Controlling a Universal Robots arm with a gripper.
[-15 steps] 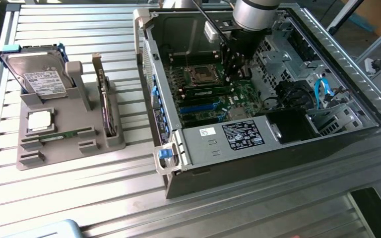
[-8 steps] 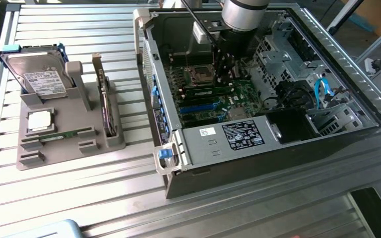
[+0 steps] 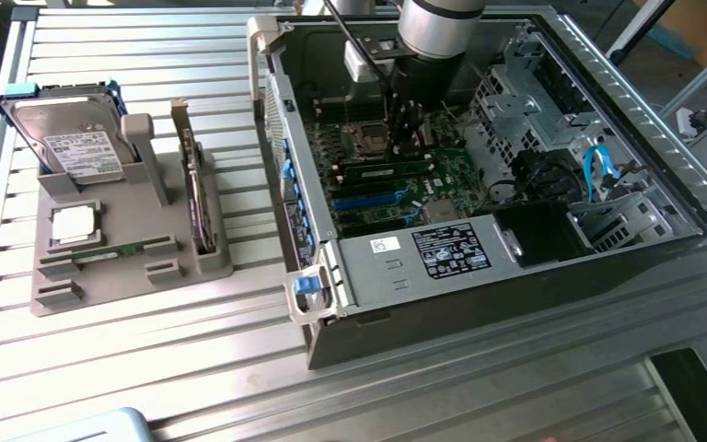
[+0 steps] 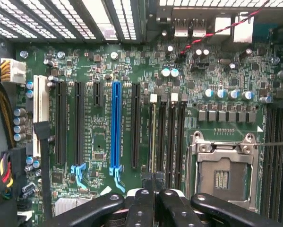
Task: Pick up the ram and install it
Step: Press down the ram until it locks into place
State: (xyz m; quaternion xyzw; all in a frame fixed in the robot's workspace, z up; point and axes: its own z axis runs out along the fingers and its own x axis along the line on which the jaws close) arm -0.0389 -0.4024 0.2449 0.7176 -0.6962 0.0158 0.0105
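The gripper (image 3: 411, 138) is inside the computer case (image 3: 329, 276), above the motherboard (image 4: 103, 94), fingers (image 4: 141, 203) together. The ram (image 3: 388, 172) sits in its motherboard slot; installation appears largely complete.

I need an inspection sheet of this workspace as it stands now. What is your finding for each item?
surface: slatted metal table, bearing an open computer case and a gray holder.
job's things: ram stands edge-on in a memory slot, just below the hand's tips; whether it is gripped, I cannot tell.
clutter: hard drive and expansion card upright in the holder; another green stick stands on edge there.
grippers: hand shut, down inside the case over the motherboard.
cables: blue cable in the case; red-black twisted wire; yellow-black bundle.
surroundings: some equipment beyond the table.
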